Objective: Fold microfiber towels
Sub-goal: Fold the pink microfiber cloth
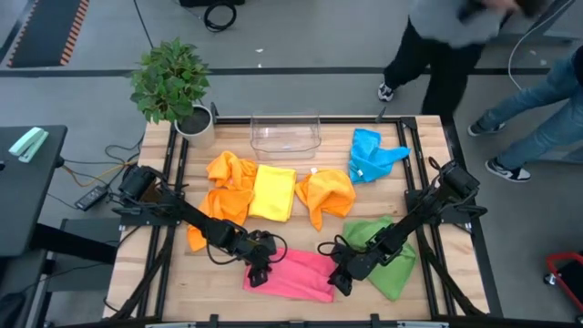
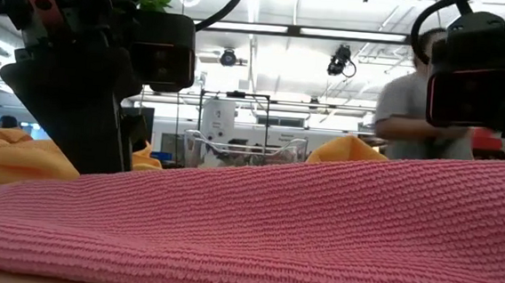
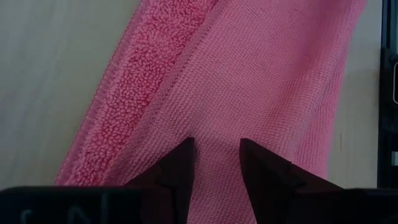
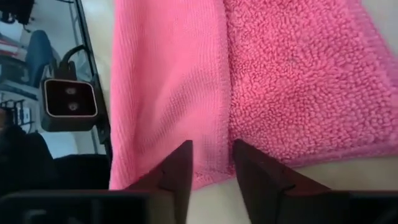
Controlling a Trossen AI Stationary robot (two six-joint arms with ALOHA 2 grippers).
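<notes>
Right now I see the pink towel (image 1: 296, 273) at the table's (image 1: 428, 164) near edge, folded over itself, with my left gripper (image 1: 258, 273) down on its left end and my right gripper (image 1: 339, 278) on its right end, each with jaws still part open over the pink cloth, not gripping it yet. Just beyond, the green towel (image 1: 387, 255) lies under the right arm, then two orange towels (image 1: 228, 187) (image 1: 325, 196) flank the yellow towel (image 1: 272, 191) mid-table. Farthest back are the blue towel (image 1: 369, 155), a clear bin (image 1: 286, 135), a plant (image 1: 171, 82) and a person (image 1: 446, 36) past the table.
</notes>
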